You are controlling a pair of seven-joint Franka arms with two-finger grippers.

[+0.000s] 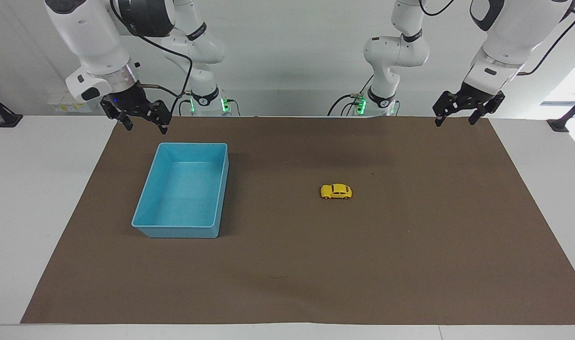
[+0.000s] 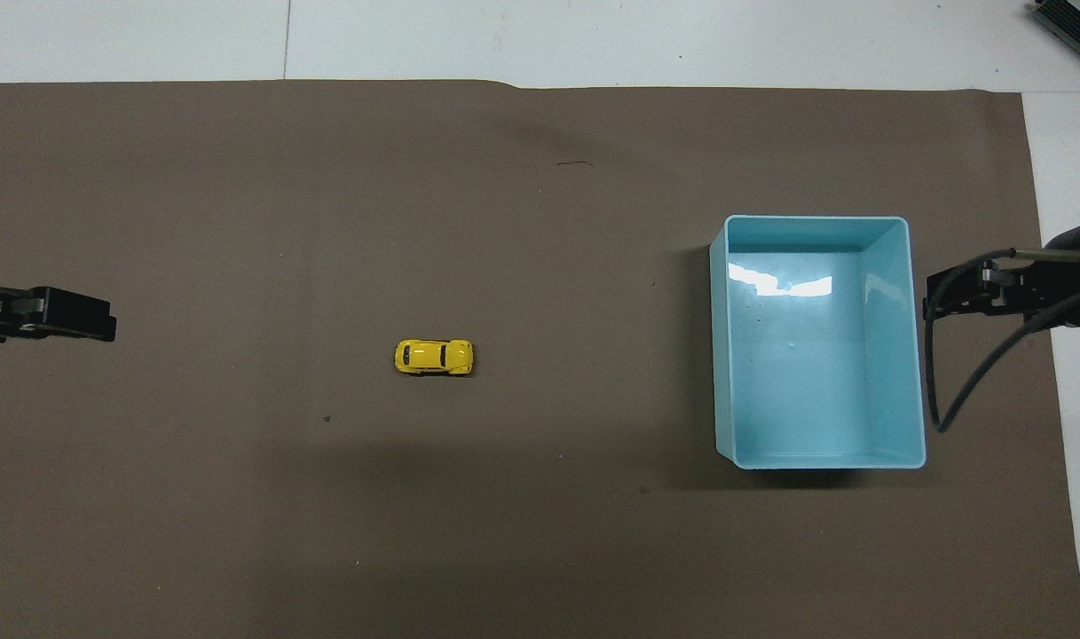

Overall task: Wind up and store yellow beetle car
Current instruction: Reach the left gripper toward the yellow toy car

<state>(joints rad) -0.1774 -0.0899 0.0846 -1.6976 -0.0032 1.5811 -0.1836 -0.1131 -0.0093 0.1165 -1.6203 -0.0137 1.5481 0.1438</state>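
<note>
The yellow beetle car [image 1: 336, 191] [image 2: 433, 357] stands on its wheels on the brown mat, untouched, about midway along the table and a little toward the left arm's end. My left gripper [image 1: 454, 122] [image 2: 103, 325] hangs open and empty in the air over the mat's border at the left arm's end, well away from the car. My right gripper [image 1: 146, 128] [image 2: 937, 306] is also open and empty, hovering by the blue bin [image 1: 145, 222] [image 2: 721, 355] at the right arm's end.
The blue bin has nothing in it and sits on the brown mat [image 1: 315, 283], which covers most of the white table. A cable [image 2: 965, 382] hangs from the right wrist beside the bin.
</note>
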